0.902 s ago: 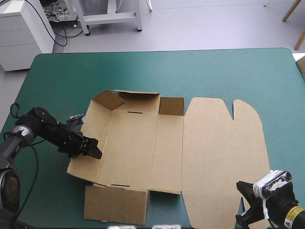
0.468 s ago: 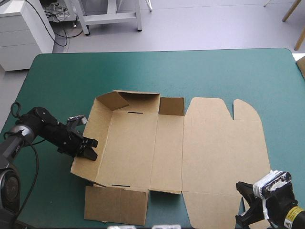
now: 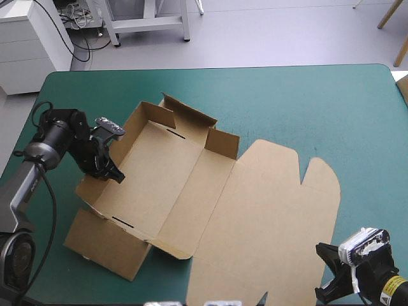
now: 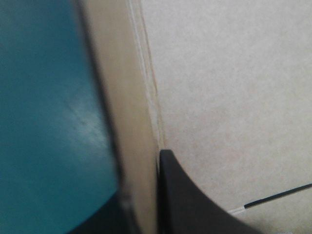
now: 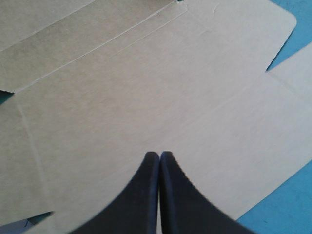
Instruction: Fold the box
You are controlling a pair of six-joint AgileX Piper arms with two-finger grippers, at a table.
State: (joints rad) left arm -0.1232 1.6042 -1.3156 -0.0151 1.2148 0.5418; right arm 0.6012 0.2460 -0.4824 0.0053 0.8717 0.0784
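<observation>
The left gripper (image 3: 116,176) pinches the left wall of the brown box (image 3: 159,185) (its lid (image 3: 268,204) lying flat), while the right gripper (image 5: 159,157), fingers (image 5: 141,195) pressed together, faces the lid.

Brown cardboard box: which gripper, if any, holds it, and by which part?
The left gripper holds the brown cardboard box by its raised side wall; the right gripper holds nothing.

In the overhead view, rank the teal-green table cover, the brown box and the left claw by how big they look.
1. table cover
2. box
3. left claw, shut on the box's wall, clearly the smallest
</observation>
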